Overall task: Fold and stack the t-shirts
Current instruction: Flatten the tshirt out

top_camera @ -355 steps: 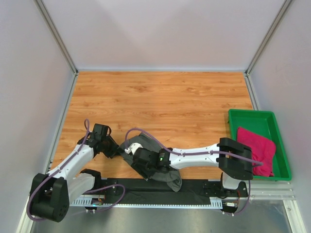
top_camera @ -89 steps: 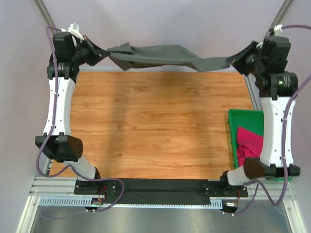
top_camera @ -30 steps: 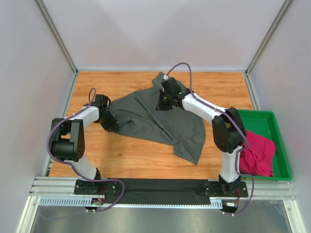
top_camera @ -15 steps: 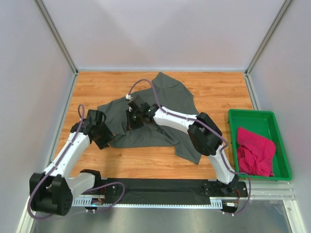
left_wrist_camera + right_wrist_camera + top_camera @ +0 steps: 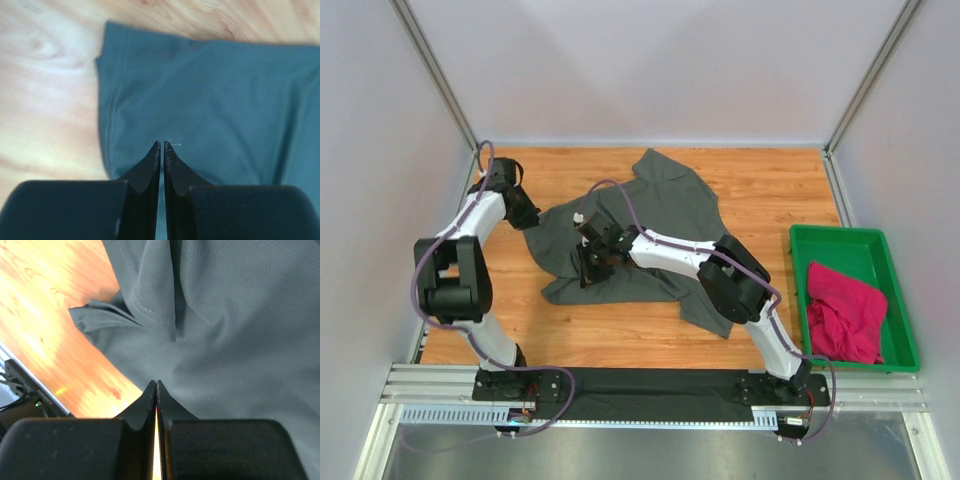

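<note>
While the grey t-shirt (image 5: 665,210) lies rumpled mid-desk (image 5: 770,190), my left end effector (image 5: 161,146) is fully closed over its 9 o'clock sleeve, grip unclear. My right end effector (image 5: 156,385) is fully closed over its 8 o'clock part. The pink t-shirt (image 5: 845,310) is in the green tray (image 5: 840,238), 4 o'clock.

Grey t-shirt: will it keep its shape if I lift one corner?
Probably not: the grey t-shirt lies in soft wrinkles, so it likely droops. Its thin knit looks light. Pushed, it would probably bunch, not slide.
</note>
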